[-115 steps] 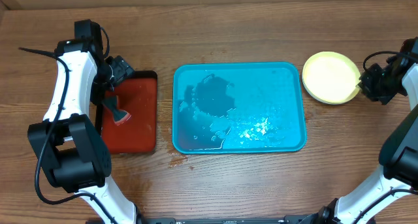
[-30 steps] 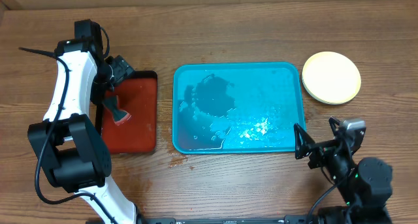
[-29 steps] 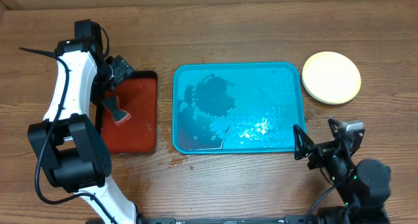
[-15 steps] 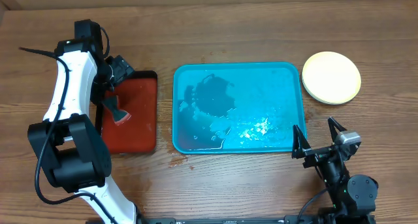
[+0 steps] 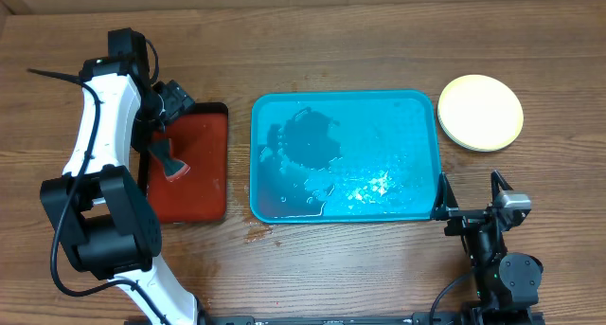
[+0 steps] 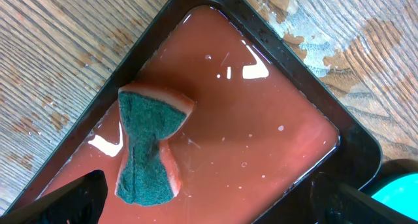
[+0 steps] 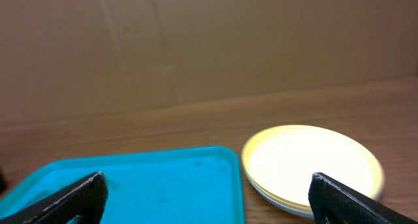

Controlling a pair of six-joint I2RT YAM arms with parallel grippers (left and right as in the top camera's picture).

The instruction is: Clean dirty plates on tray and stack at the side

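Left pincer (image 6: 212, 201), right pincer (image 7: 208, 194) wide open, empty; sponge (image 6: 147, 149) lies in red tray (image 6: 261, 132).

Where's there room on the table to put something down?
Bare wood runs along the far edge behind the red tray, blue tray and plates. Another strip lies in front of the blue tray, left of the right claw. The gap between the trays is narrow. It's crowded where the left arm hangs over the red tray.

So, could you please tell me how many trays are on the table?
2: the turquoise tray in the middle, and a smaller red tray left of it, holding a sponge.
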